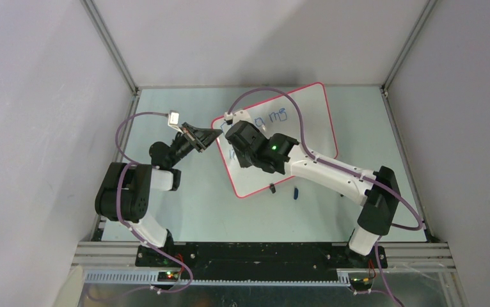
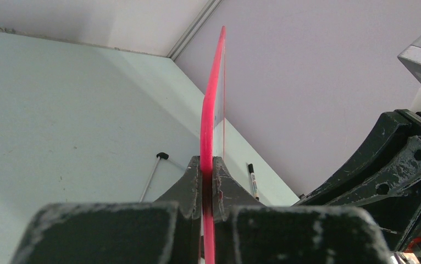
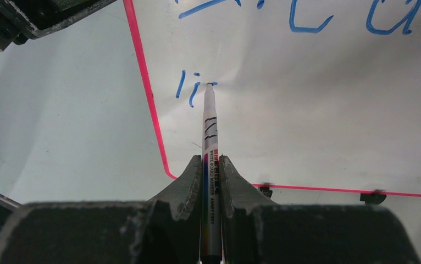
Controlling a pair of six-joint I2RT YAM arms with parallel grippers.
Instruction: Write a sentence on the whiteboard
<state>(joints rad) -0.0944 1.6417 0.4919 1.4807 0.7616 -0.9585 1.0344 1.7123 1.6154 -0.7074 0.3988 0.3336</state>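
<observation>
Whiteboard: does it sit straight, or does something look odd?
The whiteboard sits turned, not square to the table; the left hand clamps its rim. A small blue piece, maybe a marker cap, lies loose beside it.

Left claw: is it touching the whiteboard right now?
Touching. The left wrist view shows the left claw shut on the whiteboard, its red rim pinched with no gap.

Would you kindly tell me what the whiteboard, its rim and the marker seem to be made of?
The whiteboard looks like a thin, glossy white panel, perhaps coated plastic: it shows soft reflections. Its rim looks like bright red-pink plastic, glowing edge-on in the left wrist view. The marker seems smooth white plastic with a printed label.
</observation>
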